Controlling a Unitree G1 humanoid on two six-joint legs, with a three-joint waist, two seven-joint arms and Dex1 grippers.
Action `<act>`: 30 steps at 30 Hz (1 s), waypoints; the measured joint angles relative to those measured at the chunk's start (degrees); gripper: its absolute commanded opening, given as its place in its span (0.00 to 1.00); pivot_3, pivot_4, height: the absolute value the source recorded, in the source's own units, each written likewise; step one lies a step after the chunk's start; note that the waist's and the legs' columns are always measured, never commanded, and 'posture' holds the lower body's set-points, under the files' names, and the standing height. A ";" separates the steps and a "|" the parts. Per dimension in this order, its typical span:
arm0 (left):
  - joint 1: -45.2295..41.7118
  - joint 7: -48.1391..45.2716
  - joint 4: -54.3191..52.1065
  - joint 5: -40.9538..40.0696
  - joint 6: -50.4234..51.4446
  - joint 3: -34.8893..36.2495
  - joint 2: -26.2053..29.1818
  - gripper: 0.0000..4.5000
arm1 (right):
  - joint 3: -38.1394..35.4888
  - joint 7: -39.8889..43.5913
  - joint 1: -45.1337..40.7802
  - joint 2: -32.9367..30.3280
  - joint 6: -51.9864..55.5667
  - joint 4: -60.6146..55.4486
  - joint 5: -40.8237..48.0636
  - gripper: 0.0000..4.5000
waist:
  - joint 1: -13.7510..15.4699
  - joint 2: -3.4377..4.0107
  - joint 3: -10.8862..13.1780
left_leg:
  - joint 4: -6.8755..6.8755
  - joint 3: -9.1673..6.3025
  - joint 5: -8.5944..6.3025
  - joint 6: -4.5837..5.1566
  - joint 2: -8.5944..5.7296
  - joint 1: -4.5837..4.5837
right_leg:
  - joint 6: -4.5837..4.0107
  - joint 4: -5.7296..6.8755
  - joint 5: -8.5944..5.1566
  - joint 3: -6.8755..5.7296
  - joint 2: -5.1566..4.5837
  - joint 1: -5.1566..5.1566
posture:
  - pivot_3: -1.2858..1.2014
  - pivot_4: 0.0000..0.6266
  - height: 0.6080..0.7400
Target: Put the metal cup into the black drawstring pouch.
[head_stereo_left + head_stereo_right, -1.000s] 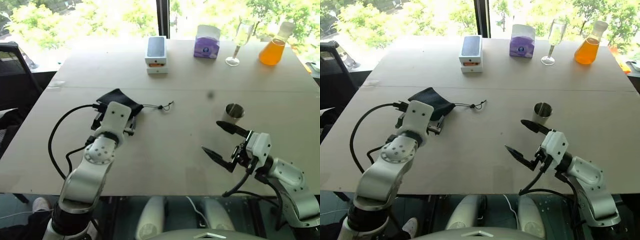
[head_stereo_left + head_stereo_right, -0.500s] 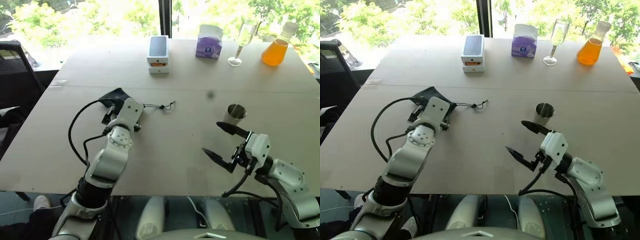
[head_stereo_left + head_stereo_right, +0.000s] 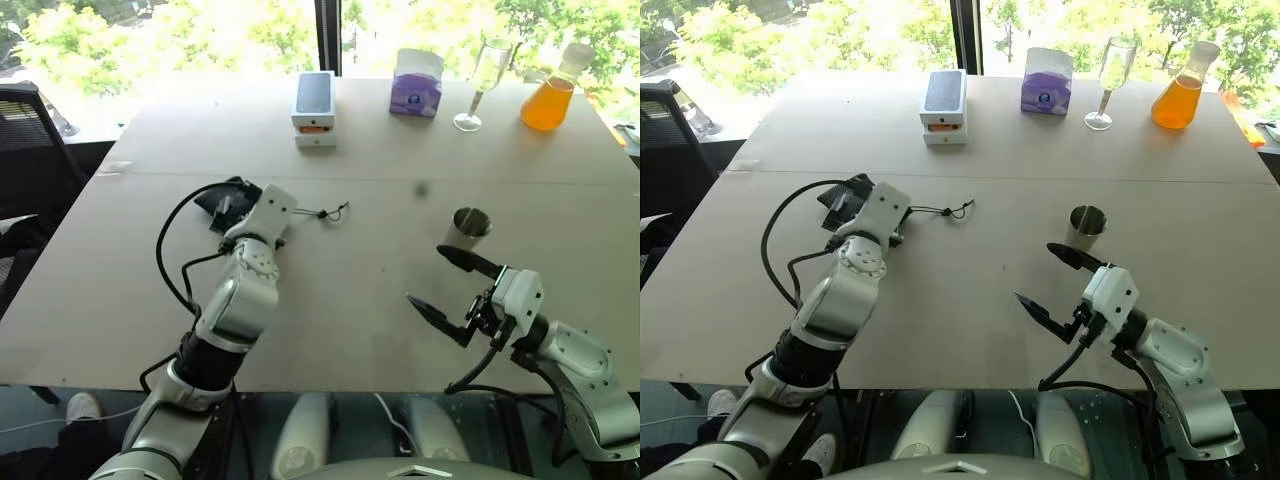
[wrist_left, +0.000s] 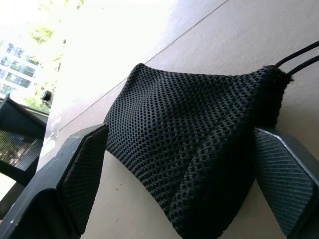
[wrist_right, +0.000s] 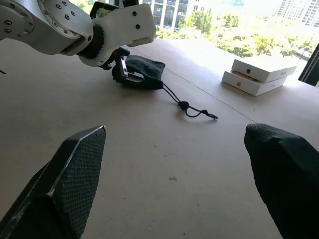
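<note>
Left gripper (image 4: 174,164) spread wide astride the black drawstring pouch (image 4: 199,144) lying on the worktop (image 3: 350,300); pinch only its upper fabric layer near the cord end, while your right gripper (image 3: 440,283), also spread and empty, waits beside the metal cup (image 3: 467,226).

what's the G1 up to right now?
It is going for the black drawstring pouch with its left gripper. The open fingers straddle the pouch, which lies flat on the table, not yet pinched. The metal cup stands upright and untouched, just beyond the right gripper, which hovers open over the table. So the cup is not yet in the pouch.
</note>
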 measured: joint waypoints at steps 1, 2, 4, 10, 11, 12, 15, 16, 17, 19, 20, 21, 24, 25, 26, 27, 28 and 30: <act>-0.02 -0.10 0.54 0.77 -0.06 -0.27 0.29 0.99 | -0.01 -0.01 0.02 0.00 -0.23 0.00 -0.09 1.00 | 0.00 0.00 0.00 | 0.00 0.00 0.00 0.00 0.00 0.00 | 0.00 0.01 0.00 0.00 0.00 0.00 | 0.52 0.24 1.00; -0.03 -0.15 1.14 1.31 -0.21 -0.50 0.56 0.99 | -0.01 -0.03 0.09 0.03 -0.46 0.00 -0.23 1.00 | 0.01 0.00 0.00 | 0.00 0.00 0.00 0.00 0.00 0.00 | 0.00 0.02 0.00 0.00 0.00 0.00 | 0.52 0.24 1.00; -0.12 -0.32 2.21 2.27 -0.73 -1.05 0.65 0.99 | -0.01 -0.08 0.54 0.12 -0.56 0.00 -0.35 1.00 | 0.02 0.00 0.00 | 0.01 0.00 0.00 0.00 0.00 0.00 | 0.00 0.02 0.00 0.00 -0.01 0.00 | 0.52 0.24 1.00; -1.11 -1.42 4.63 4.26 -1.46 -2.04 0.41 0.81 | -0.01 -0.53 0.90 0.45 -0.64 0.00 -0.61 1.00 | 0.03 0.00 0.00 | 0.03 0.00 0.00 0.00 -0.01 0.00 | 0.00 0.05 0.00 0.00 -0.02 0.00 | 0.52 0.24 1.00; -1.34 -2.06 5.21 4.28 -1.50 -2.04 0.37 0.70 | -0.01 -0.63 0.92 0.47 -0.64 0.00 -0.68 1.00 | 0.02 0.00 0.00 | 0.03 0.00 0.00 0.00 -0.01 0.00 | 0.00 0.07 0.00 0.00 -0.01 0.00 | 0.52 0.24 1.00; -1.39 -2.52 5.57 4.28 -1.50 -2.02 0.37 0.61 | -0.01 -0.68 0.93 0.49 -0.66 0.00 -0.70 1.00 | 0.02 0.00 0.00 | 0.04 0.00 0.00 0.00 -0.01 0.00 | 0.00 0.08 0.00 0.00 -0.01 -0.01 | 0.52 0.24 1.00; -1.44 -4.60 6.66 4.23 -1.47 -1.98 0.41 0.28 | 0.00 -1.08 1.05 0.58 -0.66 0.00 -0.95 1.00 | 0.00 0.00 0.00 | 0.04 0.01 0.00 0.00 -0.01 0.00 | 0.00 0.10 0.00 0.00 -0.01 -0.02 | 0.52 0.24 1.00; -1.52 -5.56 6.82 4.14 -1.38 -1.89 0.46 0.20 | 0.00 -1.14 1.11 0.59 -0.66 0.00 -0.98 1.00 | 0.00 0.00 0.00 | 0.05 0.00 0.00 0.00 -0.01 0.00 | 0.00 0.11 0.00 0.00 -0.01 -0.02 | 0.52 0.24 1.00; -1.84 -6.67 7.08 3.78 -1.21 -1.69 0.49 0.09 | 0.01 -1.20 1.16 0.60 -0.66 0.00 -1.02 1.00 | 0.00 0.00 0.00 | 0.06 0.00 0.00 0.00 -0.01 0.00 | 0.00 0.12 0.00 0.00 -0.01 -0.02 | 0.52 0.24 1.00; -2.79 -9.32 7.25 2.38 -0.12 -0.34 0.53 0.02 | 0.05 -1.31 1.29 0.63 -0.65 0.00 -1.14 1.00 | -0.01 0.00 0.00 | 0.09 0.00 0.00 0.00 -0.01 0.00 | 0.00 0.15 0.00 -0.01 -0.01 -0.02 | 0.52 0.24 1.00; -3.56 -11.25 7.25 1.17 1.12 1.10 0.59 0.02 | 0.08 -1.43 1.44 0.67 -0.65 -0.01 -1.31 1.00 | -0.02 0.00 0.00 | 0.11 0.00 0.00 0.00 -0.02 0.00 | 0.00 0.17 -0.01 -0.01 -0.01 -0.02 | 0.52 0.24 1.00; -3.77 -11.77 7.24 0.81 1.43 1.58 0.58 0.02 | 0.09 -1.47 1.47 0.67 -0.65 -0.01 -1.35 1.00 | -0.02 0.00 0.00 | 0.11 0.01 0.00 0.00 -0.02 0.00 | 0.00 0.17 -0.01 -0.01 -0.01 -0.02 | 0.52 0.24 1.00; -5.41 -15.65 7.19 -3.16 5.73 6.03 -1.09 0.02 | 0.11 -1.85 1.07 0.66 -0.29 -0.07 -1.41 1.00 | -0.02 0.00 0.00 | 0.19 0.00 0.00 0.00 -0.02 0.00 | 0.01 0.22 -0.01 -0.01 -0.01 -0.02 | 0.52 0.24 1.00; -6.23 -16.95 7.18 -4.88 7.90 7.91 -2.12 0.02 | 0.10 -2.30 0.48 0.55 0.56 -0.34 -1.49 1.00 | -0.03 0.00 0.00 | 0.25 0.01 0.00 0.00 -0.02 0.00 | 0.01 0.28 -0.01 -0.01 -0.01 -0.02 | 0.52 0.24 1.00; -7.73 -18.36 7.13 -6.71 10.74 10.21 -3.13 0.02 | 0.10 -2.84 -0.33 0.33 1.90 -1.05 -1.62 1.00 | -0.01 0.00 0.00 | 0.31 -0.01 0.00 0.00 -0.02 -0.01 | 0.02 0.34 -0.02 -0.03 0.00 -0.01 | 0.52 0.24 1.00; -8.52 -19.22 6.99 -7.98 12.23 11.46 -3.63 0.02 | 0.07 -3.34 -0.70 0.15 2.73 -1.87 -1.72 1.00 | -0.01 0.00 0.00 | 0.33 -0.02 0.00 0.01 -0.02 0.00 | 0.02 0.37 -0.02 -0.03 0.00 -0.01 | 0.52 0.24 1.00; -9.20 -19.86 6.99 -9.13 13.89 12.90 -4.54 0.02 | 0.07 -3.89 -0.96 -0.29 3.92 -2.79 -1.88 1.00 | 0.01 0.01 0.00 | 0.35 -0.02 0.00 0.00 -0.03 0.00 | 0.02 0.41 -0.02 -0.03 0.00 -0.01 | 0.52 0.24 1.00; -10.72 -21.07 6.99 -11.75 17.32 15.93 -6.38 0.02 | -0.16 -5.47 -1.78 -1.43 7.12 -4.85 -2.50 1.00 | 0.00 0.00 0.00 | 0.43 -0.03 0.00 0.01 -0.04 -0.01 | 0.03 0.46 -0.03 -0.04 0.00 -0.01 | 0.52 0.24 1.00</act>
